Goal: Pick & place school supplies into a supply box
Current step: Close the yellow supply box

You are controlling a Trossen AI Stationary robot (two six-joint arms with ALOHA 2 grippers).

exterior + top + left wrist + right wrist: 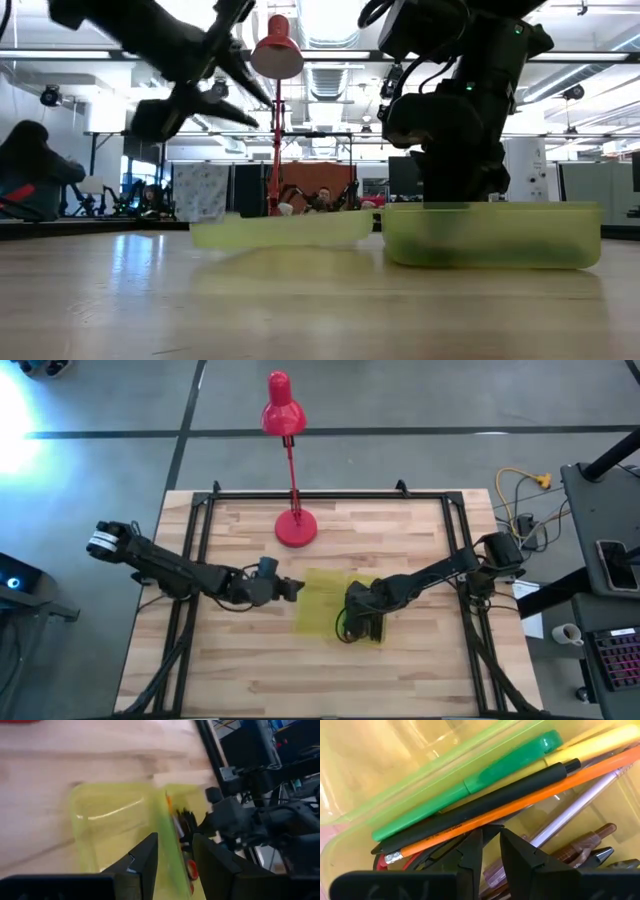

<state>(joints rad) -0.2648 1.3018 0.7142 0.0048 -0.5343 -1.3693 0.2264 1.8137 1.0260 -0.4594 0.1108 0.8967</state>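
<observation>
Yellow-green translucent plastic supply box (325,603) lies open at the centre of the high view, below the red desk lamp (286,460). Its right-hand tray already holds a green pen (470,782), black pen (485,802), orange pencil (520,797) and red-handled scissors (191,870). No supplies show loose on the wooden table (250,680), so the placing looks nearly done. Right gripper (490,845) sits inside the tray, fingers slightly apart, holding nothing. Left gripper (175,855) hovers at the box's left edge, fingers parted and empty.

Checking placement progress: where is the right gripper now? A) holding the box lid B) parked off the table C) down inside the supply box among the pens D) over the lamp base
C: the right gripper sits low in the supply box, just above the green pen and the orange pencil.
</observation>
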